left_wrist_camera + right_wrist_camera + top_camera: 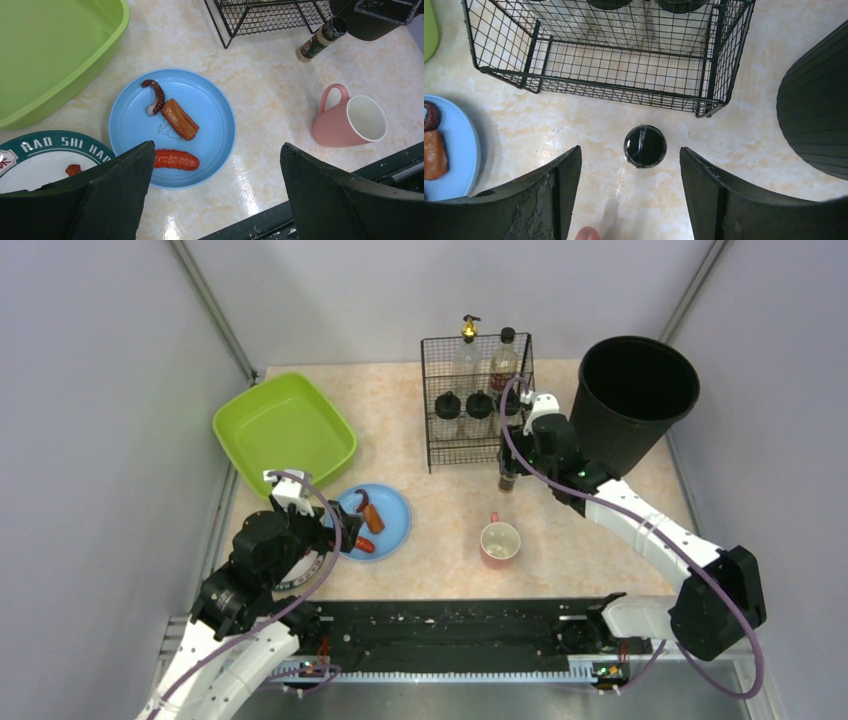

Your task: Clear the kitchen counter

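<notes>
The kitchen counter [440, 510] fills the middle of the top view, pale and stony, under everything.

The left gripper [216, 155] hangs wide open over a blue plate [210, 105] and holds nothing. Its dark fingers [115, 195] hide the bottom corners of its view. On the plate lie a red sausage [176, 160], a browned piece [180, 120] and a curly octopus arm [156, 95]. A white plate with a green rim [40, 165] is cut off at lower left, its words only partly showing. The green tub [50, 50] runs off the upper left. A pink mug [350, 120] stands at right.

The right gripper [630, 155] is open around a small black-capped bottle [645, 146], with a gap on each side. I see only the cap from above. The wire rack [624, 90] is cut off at the top, and the black bin [819, 115] at the right.
</notes>
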Robot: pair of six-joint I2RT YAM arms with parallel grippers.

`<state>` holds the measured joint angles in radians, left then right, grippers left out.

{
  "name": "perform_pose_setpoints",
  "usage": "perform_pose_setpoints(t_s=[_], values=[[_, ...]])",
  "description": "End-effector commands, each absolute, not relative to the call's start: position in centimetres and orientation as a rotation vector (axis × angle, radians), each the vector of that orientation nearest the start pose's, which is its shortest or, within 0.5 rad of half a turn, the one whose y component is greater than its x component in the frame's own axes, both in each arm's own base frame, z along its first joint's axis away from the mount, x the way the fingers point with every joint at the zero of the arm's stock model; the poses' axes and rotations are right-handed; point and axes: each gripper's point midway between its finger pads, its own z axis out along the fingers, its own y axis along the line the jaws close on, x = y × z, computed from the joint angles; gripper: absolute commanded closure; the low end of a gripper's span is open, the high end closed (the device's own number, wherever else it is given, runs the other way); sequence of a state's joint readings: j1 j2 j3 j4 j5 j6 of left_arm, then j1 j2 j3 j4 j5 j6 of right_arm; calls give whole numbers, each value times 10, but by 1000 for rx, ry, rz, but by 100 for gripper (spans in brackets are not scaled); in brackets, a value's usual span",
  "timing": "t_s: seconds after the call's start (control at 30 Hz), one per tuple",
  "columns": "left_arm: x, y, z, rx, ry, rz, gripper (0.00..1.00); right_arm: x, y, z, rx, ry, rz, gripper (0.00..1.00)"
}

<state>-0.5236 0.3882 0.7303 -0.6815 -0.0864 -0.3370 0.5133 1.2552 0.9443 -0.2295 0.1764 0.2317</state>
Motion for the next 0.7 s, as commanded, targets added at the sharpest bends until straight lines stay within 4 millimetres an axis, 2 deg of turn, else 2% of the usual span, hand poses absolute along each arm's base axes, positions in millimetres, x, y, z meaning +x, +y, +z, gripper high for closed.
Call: perform_pose_setpoints(t_s=[0.0, 0.3, 0.67], values=[[184, -106, 242, 134, 1890, -514, 1, 347, 171, 173, -159, 2116, 245, 30], [184, -107, 242, 136, 1892, -515, 1, 350, 171, 141, -144, 2171, 216, 29], [185, -107, 240, 135, 1902, -509, 1, 360, 169, 127, -123, 2185, 156, 30]])
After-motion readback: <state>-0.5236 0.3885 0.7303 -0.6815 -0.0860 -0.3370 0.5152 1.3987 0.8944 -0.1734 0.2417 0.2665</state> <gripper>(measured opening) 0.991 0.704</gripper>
